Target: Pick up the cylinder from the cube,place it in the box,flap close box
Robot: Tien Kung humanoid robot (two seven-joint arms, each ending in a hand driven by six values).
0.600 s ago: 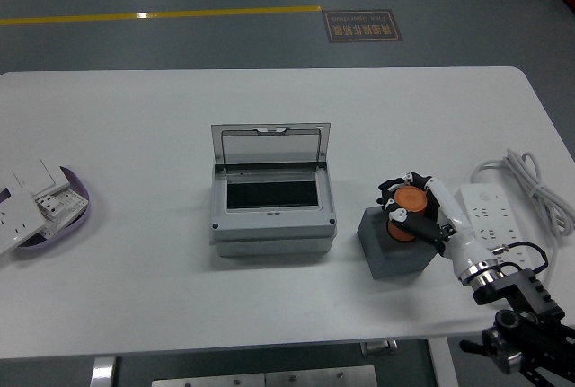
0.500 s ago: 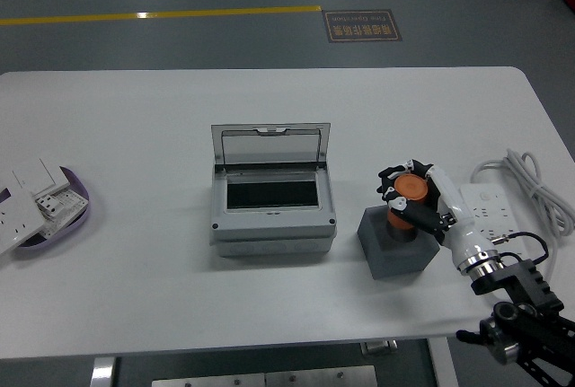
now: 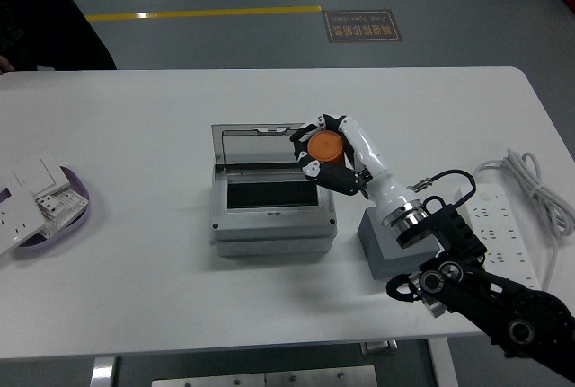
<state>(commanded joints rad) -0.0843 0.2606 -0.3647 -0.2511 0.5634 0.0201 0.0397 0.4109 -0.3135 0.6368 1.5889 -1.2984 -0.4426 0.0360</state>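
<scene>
While the right robot hand (image 3: 325, 153) pinches the orange cylinder (image 3: 327, 145) over the open box (image 3: 271, 191), an off-centre release could bounce it off the rim or raised lid (image 3: 269, 143).

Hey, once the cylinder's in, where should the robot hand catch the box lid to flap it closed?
Catch the lid by its top free edge, at the small tab in the middle, coming from behind and above. It stands nearly upright, hinged along the back of the grey box, so pushing that edge forward and down should swing it shut. The right robot hand holds the orange cylinder just beside it.
</scene>
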